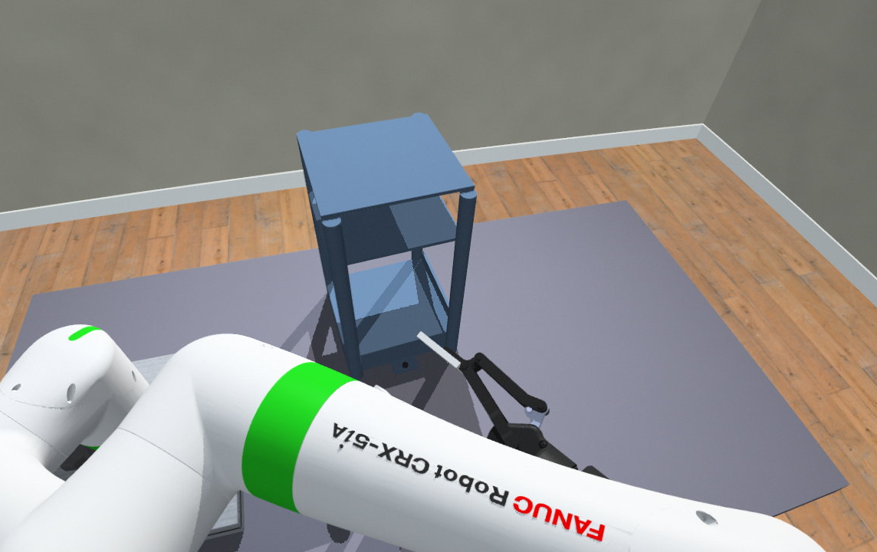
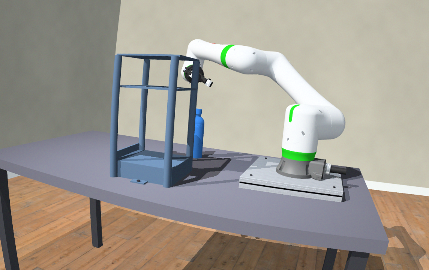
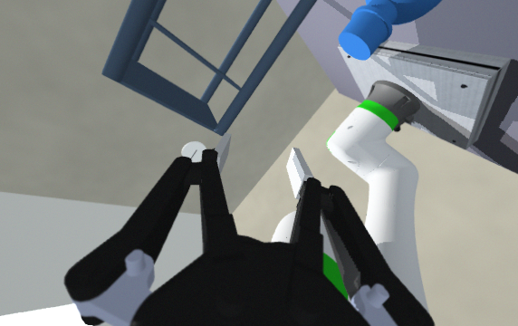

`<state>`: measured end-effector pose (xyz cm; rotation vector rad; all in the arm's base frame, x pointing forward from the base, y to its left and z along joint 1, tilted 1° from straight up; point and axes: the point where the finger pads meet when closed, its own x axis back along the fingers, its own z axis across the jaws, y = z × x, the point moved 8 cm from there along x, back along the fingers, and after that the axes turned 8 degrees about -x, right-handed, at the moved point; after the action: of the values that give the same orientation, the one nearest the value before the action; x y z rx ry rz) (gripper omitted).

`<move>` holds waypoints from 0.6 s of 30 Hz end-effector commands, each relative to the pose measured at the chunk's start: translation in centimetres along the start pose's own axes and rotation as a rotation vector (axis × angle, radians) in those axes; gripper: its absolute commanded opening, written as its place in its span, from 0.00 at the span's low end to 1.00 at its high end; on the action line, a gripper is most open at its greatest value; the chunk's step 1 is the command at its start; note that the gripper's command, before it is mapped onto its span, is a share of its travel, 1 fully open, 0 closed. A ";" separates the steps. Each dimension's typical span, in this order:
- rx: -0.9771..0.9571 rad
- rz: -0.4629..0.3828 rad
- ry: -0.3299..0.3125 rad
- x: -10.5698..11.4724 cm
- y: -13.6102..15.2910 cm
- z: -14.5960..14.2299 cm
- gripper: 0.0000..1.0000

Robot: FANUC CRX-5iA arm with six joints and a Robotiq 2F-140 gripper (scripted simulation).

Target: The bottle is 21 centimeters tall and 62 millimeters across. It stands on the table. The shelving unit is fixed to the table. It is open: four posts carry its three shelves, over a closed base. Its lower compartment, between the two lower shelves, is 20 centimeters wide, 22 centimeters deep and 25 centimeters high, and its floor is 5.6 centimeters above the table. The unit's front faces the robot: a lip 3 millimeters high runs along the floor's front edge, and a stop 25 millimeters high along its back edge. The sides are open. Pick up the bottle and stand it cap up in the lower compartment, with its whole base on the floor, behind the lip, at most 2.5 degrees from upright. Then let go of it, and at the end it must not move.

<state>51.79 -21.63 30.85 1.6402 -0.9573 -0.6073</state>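
Note:
The blue bottle (image 2: 199, 137) (image 3: 368, 32) stands upright on the table, cap up, partly behind a post in the exterior view; the arm hides it in the top view. The blue-grey shelving unit (image 1: 383, 164) (image 2: 172, 117) (image 3: 168, 92) stands upright. No bottle is in its lower compartment, whose floor (image 2: 152, 161) shows. My gripper (image 2: 208, 82) (image 3: 260, 150) is partly open with nothing between its fingers. It is above the level of the bottle's cap, near the unit's middle shelf height in the exterior view. In the top view the arm hides part of it.
The white arm (image 1: 386, 453) (image 2: 246, 60) (image 3: 390, 204) reaches over the table (image 1: 565, 295) (image 2: 58, 157) from its base plate (image 2: 259, 188) (image 3: 458, 95). The unit's posts and upper shelves stand beside the gripper. A small fixing tab (image 2: 135, 181) sticks out at the unit's foot.

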 end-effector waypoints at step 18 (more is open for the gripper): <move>-0.301 -0.039 -0.302 -0.4 0.2 2.3 0.50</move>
<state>50.04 -22.52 30.24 1.3680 -0.9886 -0.9468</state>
